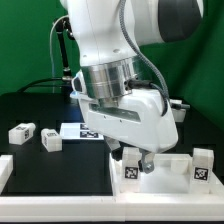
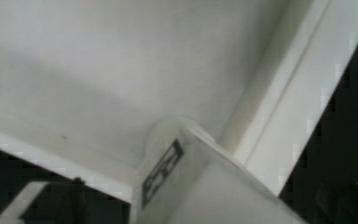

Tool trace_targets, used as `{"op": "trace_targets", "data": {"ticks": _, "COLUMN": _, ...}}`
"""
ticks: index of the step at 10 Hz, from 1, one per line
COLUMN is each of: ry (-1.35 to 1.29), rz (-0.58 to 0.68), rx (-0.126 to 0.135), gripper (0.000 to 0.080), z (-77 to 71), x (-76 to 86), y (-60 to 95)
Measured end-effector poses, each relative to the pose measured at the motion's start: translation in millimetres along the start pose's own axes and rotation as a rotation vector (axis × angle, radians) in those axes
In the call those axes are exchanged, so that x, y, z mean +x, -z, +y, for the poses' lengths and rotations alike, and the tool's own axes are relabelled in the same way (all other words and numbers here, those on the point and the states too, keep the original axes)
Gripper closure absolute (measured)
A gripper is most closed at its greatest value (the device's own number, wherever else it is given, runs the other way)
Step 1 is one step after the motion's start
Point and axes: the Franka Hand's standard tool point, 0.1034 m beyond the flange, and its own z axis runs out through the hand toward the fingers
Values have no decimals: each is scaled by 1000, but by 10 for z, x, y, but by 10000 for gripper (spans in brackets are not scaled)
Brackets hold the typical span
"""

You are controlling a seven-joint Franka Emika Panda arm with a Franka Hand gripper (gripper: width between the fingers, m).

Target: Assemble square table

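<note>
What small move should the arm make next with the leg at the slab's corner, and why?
Probably grip the leg, press it gently down into the corner of the slab and start twisting it in. The wrist view shows it standing in the recess, close beside the rim; the exterior view shows the end effector right at it. It is open and does not grip it yet.
</note>
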Motion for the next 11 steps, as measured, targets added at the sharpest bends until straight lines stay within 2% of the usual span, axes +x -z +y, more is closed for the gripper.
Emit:
{"op": "trace_targets", "data": {"ticks": 1, "ry": 155, "rz": 14, "rx": -23, "gripper": 151, "z": 12, "x": 6, "y": 0}}
{"op": "trace_targets", "data": {"ticks": 2, "ry": 354, "rz": 39, "rx": -73, "gripper": 150, "z": 20, "x": -1, "y": -3}}
{"op": "trace_targets", "data": {"ticks": 4, "ry": 720, "rz": 47, "rx": -120, "gripper": 150, "z": 5, "x": 34, "y": 14}}
{"op": "trace_targets", "data": {"ticks": 6, "ry": 719, "rz": 41, "rx": -128, "gripper": 150, "z": 3, "x": 24, "y": -10}}
{"op": "trace_targets", "data": {"ticks": 8, "ry": 665, "rz": 44, "rx": -126, "gripper": 395, "z": 5, "x": 24, "y": -14}}
{"op": "trace_targets", "data": {"ticks": 9, "ry": 568, "rz": 50, "rx": -122, "gripper": 395, "z": 2, "x": 22, "y": -14}}
{"op": "trace_targets", "data": {"ticks": 10, "ry": 515, "rz": 53, "rx": -120, "gripper": 514, "z": 1, "x": 23, "y": -14}}
{"op": "trace_targets", "data": {"ticks": 11, "ry": 470, "rz": 56, "rx": -119, "gripper": 514, "z": 0, "x": 22, "y": -14}}
